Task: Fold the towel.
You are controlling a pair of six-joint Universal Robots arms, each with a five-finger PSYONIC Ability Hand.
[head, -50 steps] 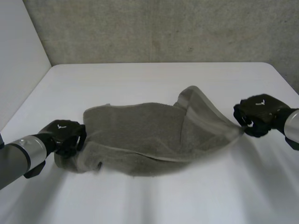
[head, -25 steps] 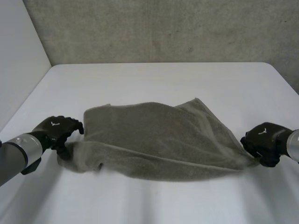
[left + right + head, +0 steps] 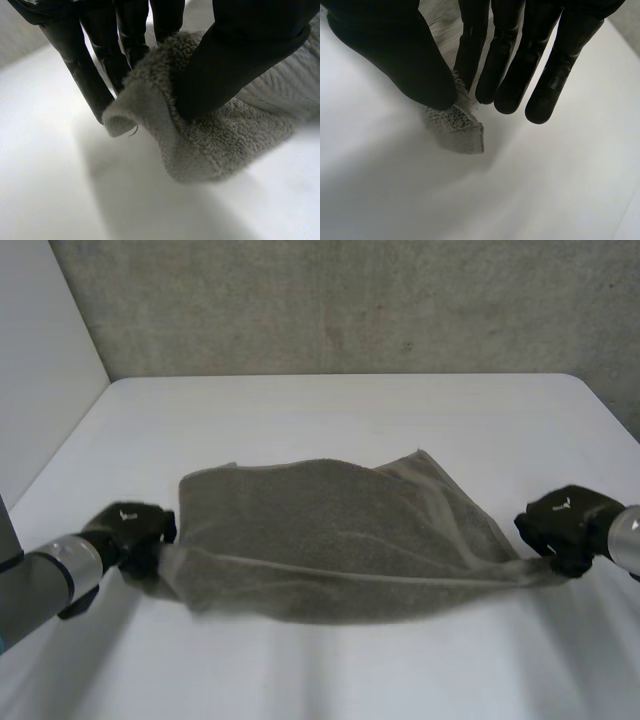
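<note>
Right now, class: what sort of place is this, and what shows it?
Likely a robot lab or test bench: a white table, a plain grey wall behind it, and the left robot hand and right robot hand each pinching an end of one grey towel.

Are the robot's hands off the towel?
No, the left hand and the right hand each pinch an end of the towel between thumb and fingers.

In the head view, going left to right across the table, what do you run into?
The left hand → the towel, stretched between the two hands → the right hand.
</note>
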